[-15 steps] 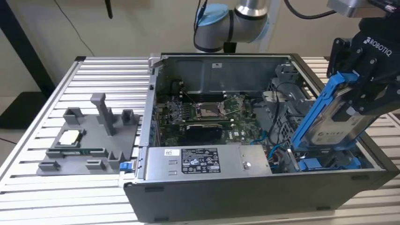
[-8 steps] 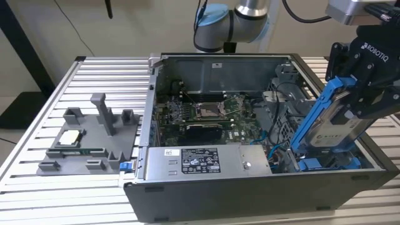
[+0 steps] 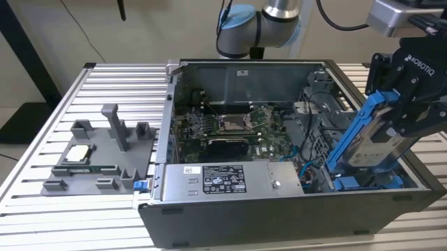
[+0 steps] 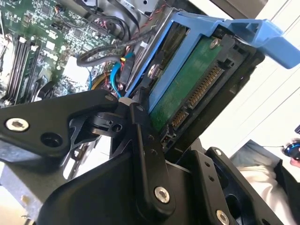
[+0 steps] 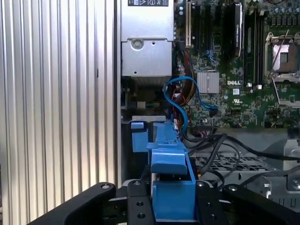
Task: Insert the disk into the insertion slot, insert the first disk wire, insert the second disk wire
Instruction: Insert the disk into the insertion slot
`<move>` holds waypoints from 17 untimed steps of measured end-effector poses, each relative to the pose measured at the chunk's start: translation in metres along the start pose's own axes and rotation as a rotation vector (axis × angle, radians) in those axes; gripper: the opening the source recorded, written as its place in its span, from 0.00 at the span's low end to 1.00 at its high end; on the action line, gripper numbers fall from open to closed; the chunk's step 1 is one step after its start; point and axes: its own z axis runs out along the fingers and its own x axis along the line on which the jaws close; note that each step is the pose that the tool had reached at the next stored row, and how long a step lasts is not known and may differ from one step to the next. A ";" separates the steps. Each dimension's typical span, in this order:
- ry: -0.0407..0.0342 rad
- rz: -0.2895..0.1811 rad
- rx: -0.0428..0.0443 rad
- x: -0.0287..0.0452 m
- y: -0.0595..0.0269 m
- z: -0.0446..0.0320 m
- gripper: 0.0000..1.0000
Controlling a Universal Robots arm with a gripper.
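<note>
Your gripper (image 3: 405, 123) was clamped on the disk (image 3: 363, 146), tilted over the computer case (image 3: 279, 219), apparently not yet seated.

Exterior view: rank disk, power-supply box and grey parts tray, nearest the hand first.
1. Disk: held in the hand, at the exterior view's right.
2. Power-supply box: inside the case, near its middle.
3. Grey parts tray: outside the case, at the exterior view's left.

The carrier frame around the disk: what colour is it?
The carrier frame is bright blue; the exterior view shows it best.
</note>
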 end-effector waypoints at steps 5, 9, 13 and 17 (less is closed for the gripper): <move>-0.0001 0.000 0.0000 0.0002 -0.0004 0.0049 0.33; 0.0000 0.001 0.0000 0.0011 -0.0005 0.0087 0.33; -0.0001 0.002 0.0000 0.0011 -0.0007 0.0157 0.33; 0.0000 0.002 0.0000 0.0011 -0.0008 0.0216 0.33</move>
